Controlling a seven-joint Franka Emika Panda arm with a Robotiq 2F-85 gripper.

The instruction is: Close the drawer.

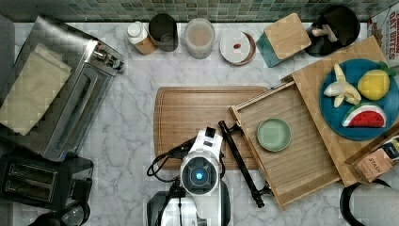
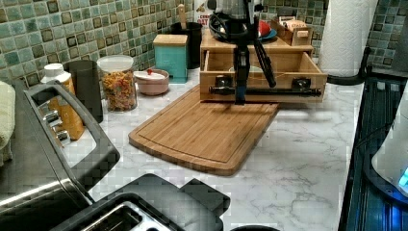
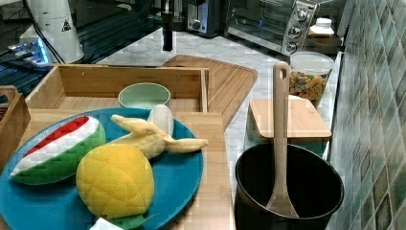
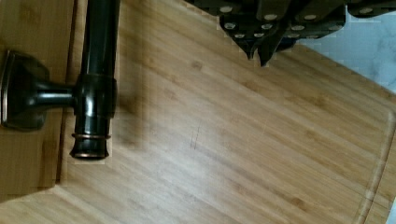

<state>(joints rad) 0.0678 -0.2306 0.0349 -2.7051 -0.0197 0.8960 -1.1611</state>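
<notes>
I am hovering my gripper, fingers pinched together and holding nothing, beside the handle of the pulled-out drawer; I should be pushing squarely against the bar's middle.

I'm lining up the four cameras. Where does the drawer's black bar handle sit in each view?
Top view: black bar handle, slanting just right of the arm.
Left view: horizontal across the drawer front, behind the gripper.
Right view: hidden behind the drawer's front wall.
Wrist view: along one edge.
Shared landmark: the cutting board.
</notes>
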